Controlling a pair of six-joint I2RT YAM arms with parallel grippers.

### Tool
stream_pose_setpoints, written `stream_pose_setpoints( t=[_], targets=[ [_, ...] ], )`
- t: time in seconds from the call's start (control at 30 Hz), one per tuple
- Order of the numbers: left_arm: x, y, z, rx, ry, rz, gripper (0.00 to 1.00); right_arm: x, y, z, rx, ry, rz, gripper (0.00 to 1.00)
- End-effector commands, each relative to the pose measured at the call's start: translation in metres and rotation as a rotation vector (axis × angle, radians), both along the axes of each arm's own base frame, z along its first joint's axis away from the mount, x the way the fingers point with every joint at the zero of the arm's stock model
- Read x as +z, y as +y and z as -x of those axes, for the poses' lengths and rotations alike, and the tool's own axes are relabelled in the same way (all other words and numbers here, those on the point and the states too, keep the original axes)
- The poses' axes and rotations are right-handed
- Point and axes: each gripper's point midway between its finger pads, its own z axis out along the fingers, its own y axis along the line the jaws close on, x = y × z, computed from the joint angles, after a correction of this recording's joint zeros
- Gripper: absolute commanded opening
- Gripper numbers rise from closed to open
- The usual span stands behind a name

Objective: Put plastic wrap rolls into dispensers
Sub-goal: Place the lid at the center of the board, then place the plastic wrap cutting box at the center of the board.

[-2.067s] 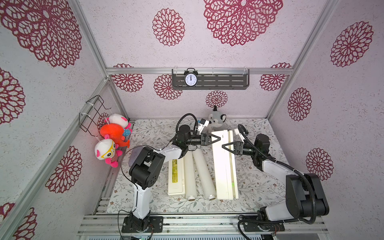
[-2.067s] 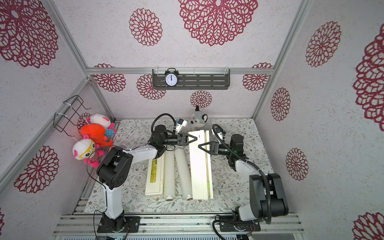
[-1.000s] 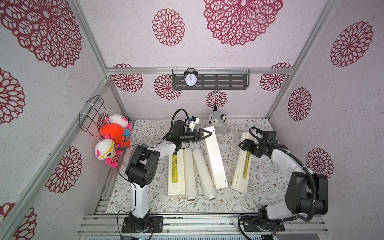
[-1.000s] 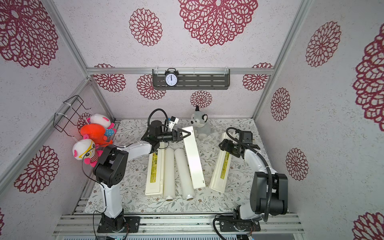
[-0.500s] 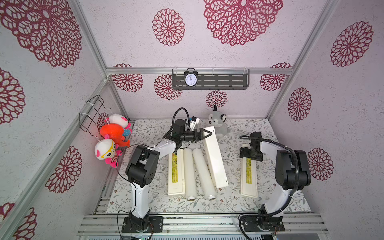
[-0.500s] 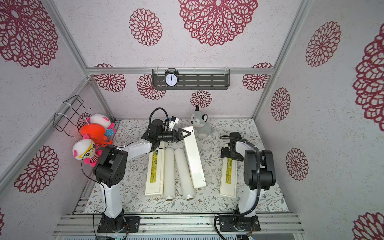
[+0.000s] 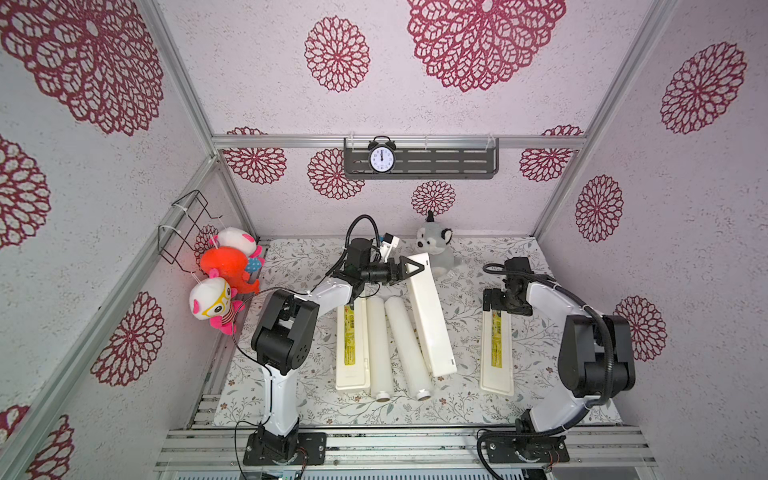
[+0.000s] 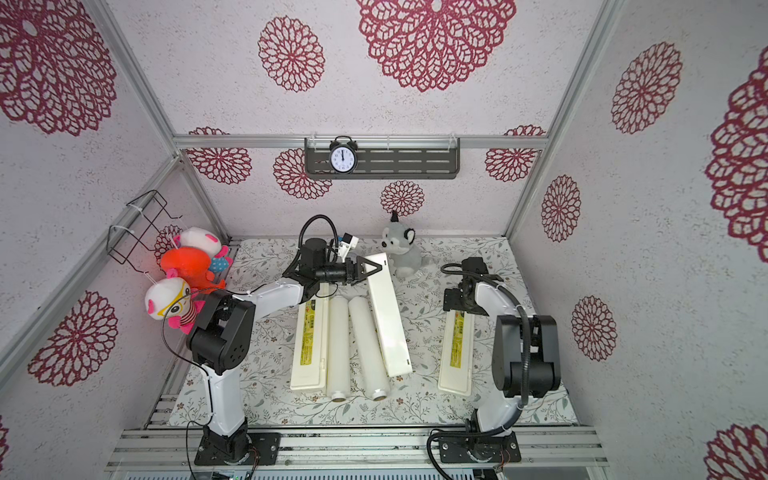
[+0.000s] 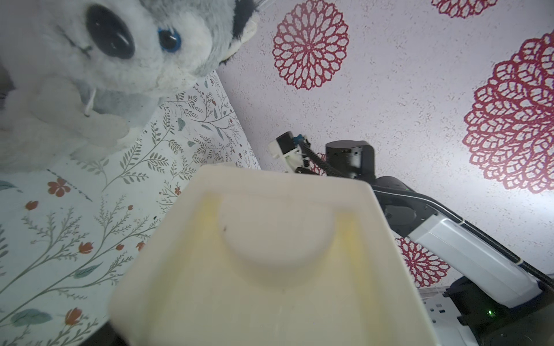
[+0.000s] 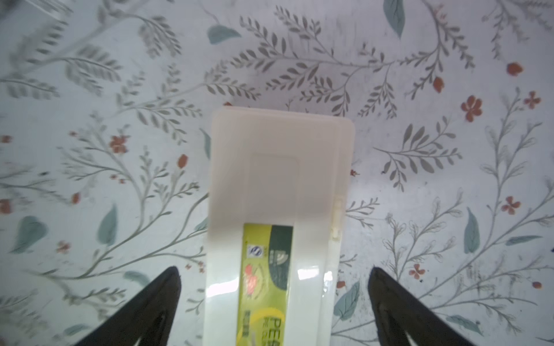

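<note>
Gripping the upper end of the label-free dispenser (image 7: 430, 320), the left tool (image 7: 409, 269) shows in both top views with its jaws spread wide across that end. The box slants from upper centre down to the right, just beside two rolls (image 7: 380, 345) lying top-to-bottom with their cores toward the lower edge, next to the left labelled dispenser (image 7: 353, 374). Further right, the right tool (image 7: 500, 307) hangs over the right labelled dispenser (image 7: 496, 357), which also lies top-to-bottom on the desk (image 7: 457, 399). Left wrist: the gripped box's open end (image 9: 269, 269) fills the lower frame. Right wrist: wide-open fingers (image 10: 150, 299) flank the labelled box (image 10: 278, 179), touching neither side.
</note>
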Motion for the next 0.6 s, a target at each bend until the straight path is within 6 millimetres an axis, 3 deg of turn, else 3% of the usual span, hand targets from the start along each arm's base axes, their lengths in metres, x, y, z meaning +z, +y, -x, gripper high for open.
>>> stream_pose_setpoints(
  t=[0.0, 0.23, 0.3, 0.43, 0.57],
  targets=[
    [0.008, -0.002, -0.008, 0.003, -0.012, -0.003, 0.76, 0.051, 0.019, -0.001, 0.076, -0.098, -0.098, 0.95],
    [0.001, -0.014, -0.012, -0.008, 0.019, -0.038, 0.77, 0.114, 0.093, 0.017, 0.273, -0.249, -0.471, 0.87],
    [0.003, -0.019, -0.011, -0.029, 0.017, -0.030, 0.77, 0.130, 0.122, 0.022, 0.365, -0.286, -0.589, 0.86],
    [0.011, -0.030, -0.004, -0.074, 0.004, -0.002, 0.78, 0.133, 0.161, 0.029, 0.467, -0.266, -0.694, 0.81],
    [0.018, -0.036, 0.002, -0.116, -0.008, 0.006, 0.78, 0.131, 0.181, 0.033, 0.520, -0.251, -0.791, 0.77]
  ],
)
